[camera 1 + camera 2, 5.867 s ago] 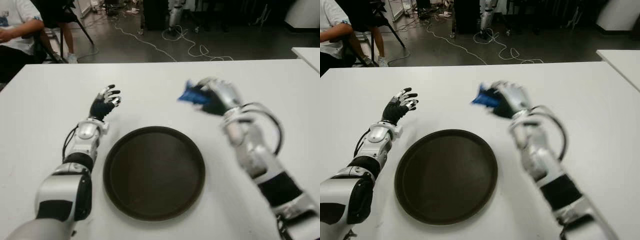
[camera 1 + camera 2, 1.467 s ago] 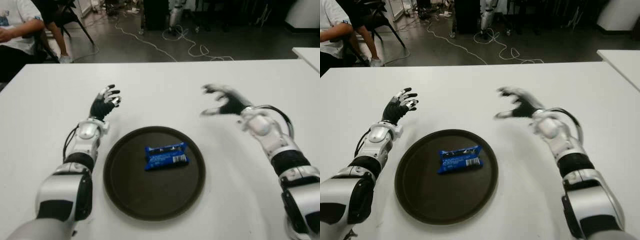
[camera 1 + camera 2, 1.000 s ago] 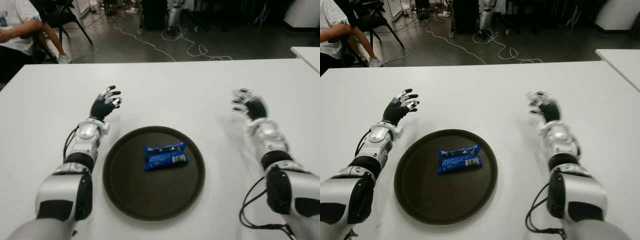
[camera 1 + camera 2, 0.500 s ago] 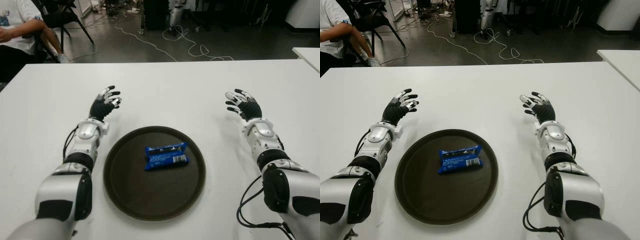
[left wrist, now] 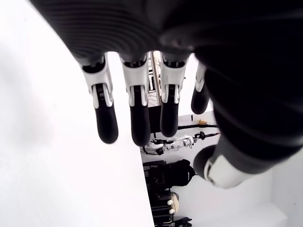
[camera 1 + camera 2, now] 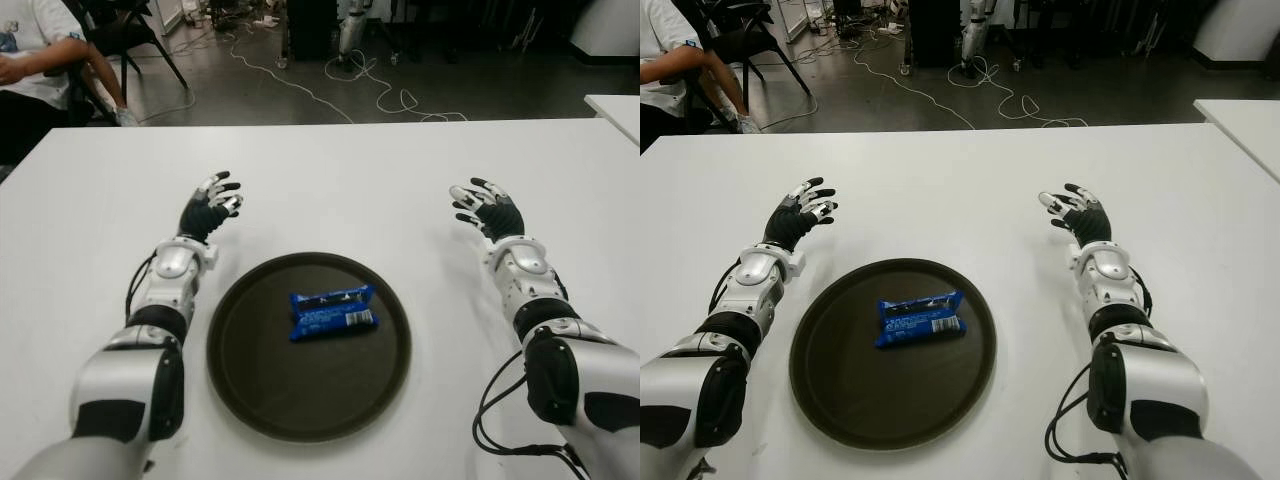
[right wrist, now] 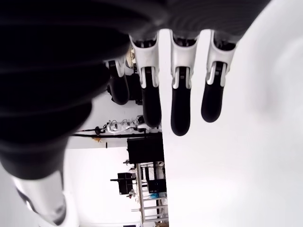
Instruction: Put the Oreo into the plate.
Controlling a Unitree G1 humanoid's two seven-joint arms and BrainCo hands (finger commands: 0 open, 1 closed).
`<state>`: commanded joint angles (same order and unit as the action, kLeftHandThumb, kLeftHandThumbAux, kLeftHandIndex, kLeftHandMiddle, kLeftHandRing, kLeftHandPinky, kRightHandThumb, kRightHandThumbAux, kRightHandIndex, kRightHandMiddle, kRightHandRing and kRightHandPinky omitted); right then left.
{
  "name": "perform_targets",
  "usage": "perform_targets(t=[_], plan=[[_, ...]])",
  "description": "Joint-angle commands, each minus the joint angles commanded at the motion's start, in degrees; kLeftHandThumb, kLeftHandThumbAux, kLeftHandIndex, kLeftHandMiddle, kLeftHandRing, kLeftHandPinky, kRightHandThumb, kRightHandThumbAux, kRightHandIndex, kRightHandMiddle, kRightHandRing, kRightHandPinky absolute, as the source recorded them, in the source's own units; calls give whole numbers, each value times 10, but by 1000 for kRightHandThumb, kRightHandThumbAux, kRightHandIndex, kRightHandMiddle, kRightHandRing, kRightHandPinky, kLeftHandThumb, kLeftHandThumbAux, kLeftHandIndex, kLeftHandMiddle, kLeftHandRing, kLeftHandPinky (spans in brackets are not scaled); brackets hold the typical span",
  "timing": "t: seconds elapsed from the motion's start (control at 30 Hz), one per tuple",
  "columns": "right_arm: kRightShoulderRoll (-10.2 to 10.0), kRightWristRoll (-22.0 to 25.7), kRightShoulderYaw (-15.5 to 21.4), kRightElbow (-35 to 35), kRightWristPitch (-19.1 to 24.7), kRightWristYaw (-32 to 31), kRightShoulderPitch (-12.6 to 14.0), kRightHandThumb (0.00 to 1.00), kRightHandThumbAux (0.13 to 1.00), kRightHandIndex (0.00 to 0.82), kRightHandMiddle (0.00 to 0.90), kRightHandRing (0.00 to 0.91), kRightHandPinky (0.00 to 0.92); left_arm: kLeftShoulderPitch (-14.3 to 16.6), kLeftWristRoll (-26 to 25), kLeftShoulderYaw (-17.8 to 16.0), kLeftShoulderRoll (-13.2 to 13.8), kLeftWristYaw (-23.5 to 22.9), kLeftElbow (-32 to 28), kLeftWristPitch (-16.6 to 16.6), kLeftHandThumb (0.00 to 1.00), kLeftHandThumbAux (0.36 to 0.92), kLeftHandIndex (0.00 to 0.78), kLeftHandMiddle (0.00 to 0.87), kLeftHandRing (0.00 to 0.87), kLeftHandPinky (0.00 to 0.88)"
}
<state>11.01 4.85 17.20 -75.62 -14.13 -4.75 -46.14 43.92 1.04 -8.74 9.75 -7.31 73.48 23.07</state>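
Oreo (image 6: 333,311) lying flat in plate (image 6: 250,385), slightly beyond the plate's centre, well inside the rim on all sides. Blue wrapper, long axis running roughly left to right. Task judged complete as things lie.

Risks from here, judged only:
- Little left to go wrong with the pack itself; flat, low, not near the rim, unlikely to slide out unaided.
- Main hazard: either arm sweeping inward across the plate when drawn back. Forearms flank the plate on both sides; a low inward path could clip the rim and shove or tip the plate, spilling the pack onto the surface (image 6: 330,180).
- Cable loop hanging by the right forearm, near the surface edge; could snag during a retreat and jerk the arm sideways.
- Plate smooth and shallow; a knock would probably move plate and pack together.

Pose:
- Left hand (image 6: 208,208) beyond and to the left of the plate, well apart from it, arm extended forward. Fingers (image 5: 137,113) spread and loosely extended, holding nothing.
- Right hand (image 6: 1079,218) beyond and to the right of the plate, well apart, arm extended forward likewise. Fingers (image 7: 179,104) loosely extended and spread, holding nothing.
- Contact of either hand with the surface: cannot tell.
- Both arms near mirror images about the plate.
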Motion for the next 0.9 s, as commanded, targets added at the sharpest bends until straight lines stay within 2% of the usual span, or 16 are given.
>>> perform_targets(t=[0.33, 0.6, 0.9], plan=[[-1, -3, -5, 1, -5, 1, 1, 21, 743, 192, 289, 315, 342, 0, 1, 2, 0, -1, 0, 0, 82, 713, 119, 213, 240, 294], [0, -8, -11, 0, -10, -3, 3, 5, 754, 184, 274, 295, 315, 0, -2, 0, 0, -4, -1, 1, 106, 707, 121, 218, 246, 298], [0, -6, -12, 0, -11, -9, 3, 14, 733, 182, 272, 295, 315, 0, 1, 2, -1, 0, -1, 1, 92, 701, 125, 222, 242, 286]])
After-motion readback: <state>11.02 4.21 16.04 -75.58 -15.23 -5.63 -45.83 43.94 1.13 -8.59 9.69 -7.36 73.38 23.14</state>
